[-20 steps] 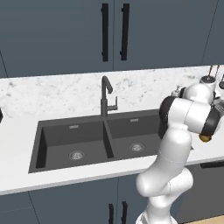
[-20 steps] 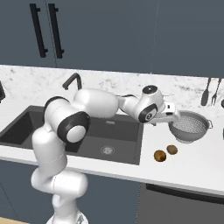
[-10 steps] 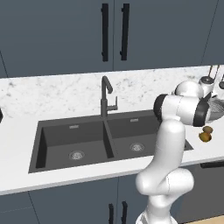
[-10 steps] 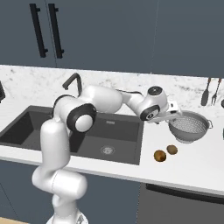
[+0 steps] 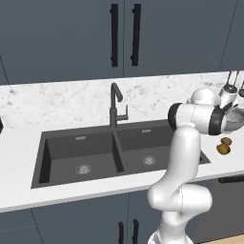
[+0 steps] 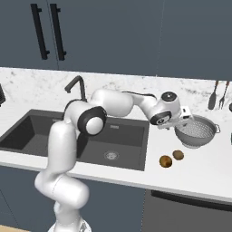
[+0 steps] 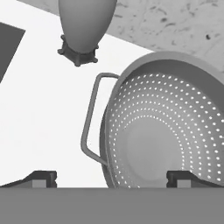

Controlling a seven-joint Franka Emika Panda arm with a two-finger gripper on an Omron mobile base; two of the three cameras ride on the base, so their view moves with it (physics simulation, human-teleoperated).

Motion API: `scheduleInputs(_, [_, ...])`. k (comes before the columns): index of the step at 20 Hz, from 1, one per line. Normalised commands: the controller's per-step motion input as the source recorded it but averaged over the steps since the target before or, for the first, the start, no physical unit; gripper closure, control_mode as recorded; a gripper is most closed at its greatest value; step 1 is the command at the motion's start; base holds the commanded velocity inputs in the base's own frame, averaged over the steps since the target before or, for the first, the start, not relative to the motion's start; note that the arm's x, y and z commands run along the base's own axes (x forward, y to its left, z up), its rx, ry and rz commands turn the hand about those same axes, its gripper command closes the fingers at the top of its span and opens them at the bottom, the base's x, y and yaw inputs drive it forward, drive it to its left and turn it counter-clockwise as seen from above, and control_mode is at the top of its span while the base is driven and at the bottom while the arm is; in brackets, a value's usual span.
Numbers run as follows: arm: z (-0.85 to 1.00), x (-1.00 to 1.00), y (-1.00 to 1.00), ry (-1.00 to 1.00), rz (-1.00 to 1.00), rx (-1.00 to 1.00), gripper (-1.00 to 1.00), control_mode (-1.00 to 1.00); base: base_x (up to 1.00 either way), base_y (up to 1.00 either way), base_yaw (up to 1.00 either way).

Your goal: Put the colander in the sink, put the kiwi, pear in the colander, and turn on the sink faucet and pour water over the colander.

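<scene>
The end effector (image 7: 109, 179), fingers spread and grasping nothing, is hovering over the colander (image 7: 162, 131) on the worktop's (image 7: 39, 100) right end

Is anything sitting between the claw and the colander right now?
Nothing visible. The open claw hangs just over the colander's near rim and wire handle. The kiwi and pear lie on the counter nearer the front edge, off that path.
</scene>
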Motion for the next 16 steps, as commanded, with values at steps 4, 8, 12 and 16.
scheduleInputs(4, [-0.21,0.11,-0.12,0.00,0.04,0.00,-1.00,-1.00,0.00,0.00,0.00])
scheduleInputs(8, [-0.19,0.03,-0.09,0.00,0.03,0.00,-1.00,-1.00,0.00,0.00,0.00])
scheduleInputs(12, [-0.24,0.00,0.00,0.00,0.03,0.00,-1.00,-1.00,0.00,0.00,0.00])
scheduleInputs(16, [-0.26,0.00,0.00,0.00,0.03,-0.01,1.00,-1.00,0.00,0.00,0.00])
